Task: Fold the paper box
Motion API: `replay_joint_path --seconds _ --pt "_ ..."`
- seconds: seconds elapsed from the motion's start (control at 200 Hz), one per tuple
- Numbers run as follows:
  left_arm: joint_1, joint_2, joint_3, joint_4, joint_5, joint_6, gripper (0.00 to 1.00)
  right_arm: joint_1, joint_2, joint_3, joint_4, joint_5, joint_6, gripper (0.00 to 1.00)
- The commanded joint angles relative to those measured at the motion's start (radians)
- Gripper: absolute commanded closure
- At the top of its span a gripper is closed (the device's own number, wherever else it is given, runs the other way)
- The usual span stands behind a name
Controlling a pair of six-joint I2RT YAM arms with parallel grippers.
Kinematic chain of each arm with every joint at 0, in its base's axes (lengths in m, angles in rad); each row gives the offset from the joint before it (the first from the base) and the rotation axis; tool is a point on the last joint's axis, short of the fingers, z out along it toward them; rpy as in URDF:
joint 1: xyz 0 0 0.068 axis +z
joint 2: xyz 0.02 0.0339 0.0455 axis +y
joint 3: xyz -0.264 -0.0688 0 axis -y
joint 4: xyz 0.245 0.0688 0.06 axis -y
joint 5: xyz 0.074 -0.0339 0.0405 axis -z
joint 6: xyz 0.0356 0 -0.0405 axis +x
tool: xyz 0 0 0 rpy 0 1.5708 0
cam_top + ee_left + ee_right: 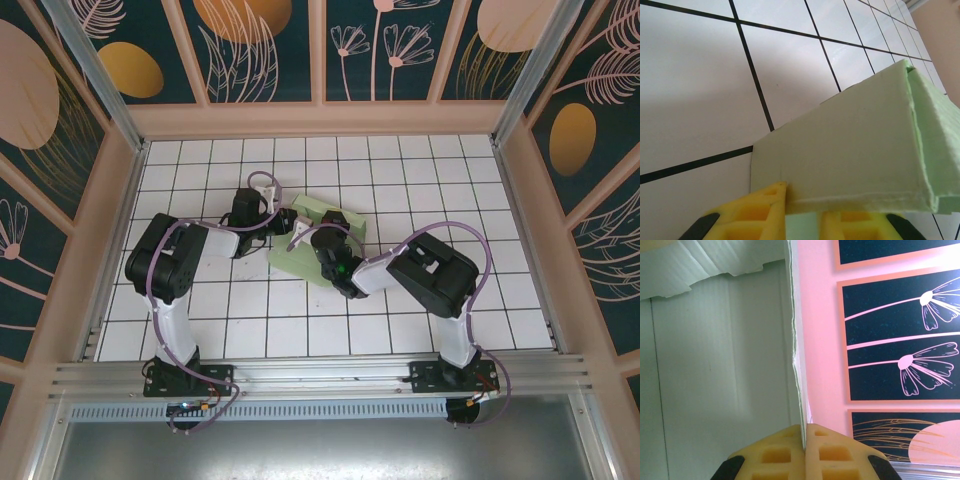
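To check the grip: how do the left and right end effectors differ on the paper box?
The left end effector has its fingers apart, with a folded edge of the paper box between them; the right end effector is shut on one thin edge. From above, the left end effector meets the box at its left side, the right one nearer its middle. Both have yellow fingers.

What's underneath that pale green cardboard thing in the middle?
Under the pale mint-green card box lies the white tiled table with dark grid lines. The tiles directly beneath are covered, so unseen.
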Motion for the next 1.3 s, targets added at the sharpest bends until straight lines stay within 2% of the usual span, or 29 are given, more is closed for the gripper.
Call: replay_joint_path --seconds 0.0,0.145,0.29,0.41,0.576,1.011,1.171,1.296 --pt "-0.01 -0.011 0.031 0.017 -0.001 0.014 0.83 0.029 0.016 0.002 -0.076 -0.051 0.052 1.0" --pt "-0.01 -0.021 0.034 -0.042 -0.038 0.095 0.86 0.027 0.011 0.002 -0.075 -0.057 0.053 1.0" --pt "-0.01 -0.053 0.031 -0.104 -0.117 0.224 0.82 0.02 -0.013 -0.008 -0.076 -0.081 0.055 1.0" --pt "-0.01 -0.083 0.01 -0.098 -0.176 0.315 0.8 0.015 -0.026 -0.009 -0.092 -0.102 0.065 1.0" --pt "-0.01 -0.09 -0.02 -0.022 -0.185 0.407 0.78 0.013 -0.037 -0.006 -0.115 -0.133 0.083 1.0" --pt "-0.01 -0.056 -0.033 0.104 -0.144 0.389 0.74 0.01 -0.048 0.015 -0.218 -0.195 0.14 1.0" --pt "-0.01 -0.041 -0.032 0.114 -0.148 0.38 0.79 0.01 -0.046 0.018 -0.233 -0.2 0.15 1.0" --pt "-0.012 -0.044 -0.039 0.125 -0.16 0.378 0.88 0.007 -0.046 0.023 -0.245 -0.199 0.157 1.0"
